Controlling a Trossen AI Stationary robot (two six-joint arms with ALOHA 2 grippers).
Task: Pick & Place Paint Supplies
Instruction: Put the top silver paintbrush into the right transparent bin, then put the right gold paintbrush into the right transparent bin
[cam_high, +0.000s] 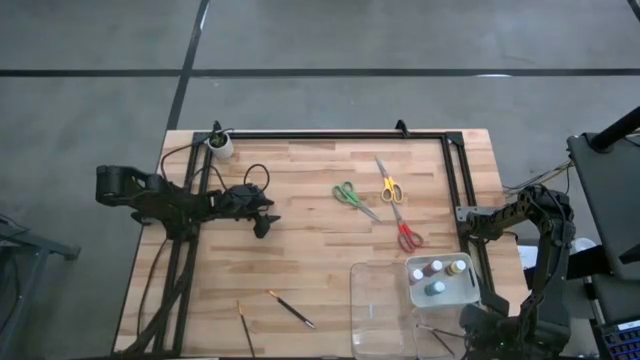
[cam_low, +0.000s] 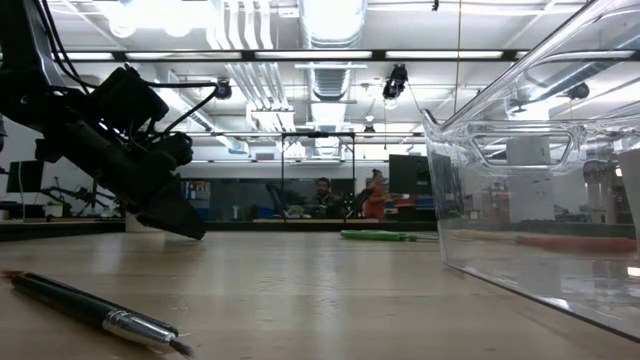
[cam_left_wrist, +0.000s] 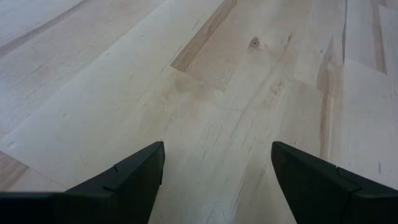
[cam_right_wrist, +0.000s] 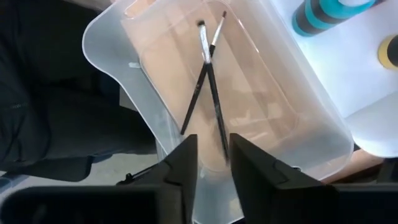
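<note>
Two brushes (cam_right_wrist: 208, 81) crossed in the tray (cam_right_wrist: 112, 46), my right gripper (cam_right_wrist: 213, 163) just above them, jaws a little apart, holding nothing, two more brushes (cam_high: 290, 308) on the table (cam_high: 320, 250), scissors (cam_high: 355, 197) farther off, my left gripper (cam_high: 265, 222) wide open, empty.

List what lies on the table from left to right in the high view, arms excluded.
White cup → two brushes → green scissors → yellow scissors → red scissors → paint bottles in the white tray.
</note>
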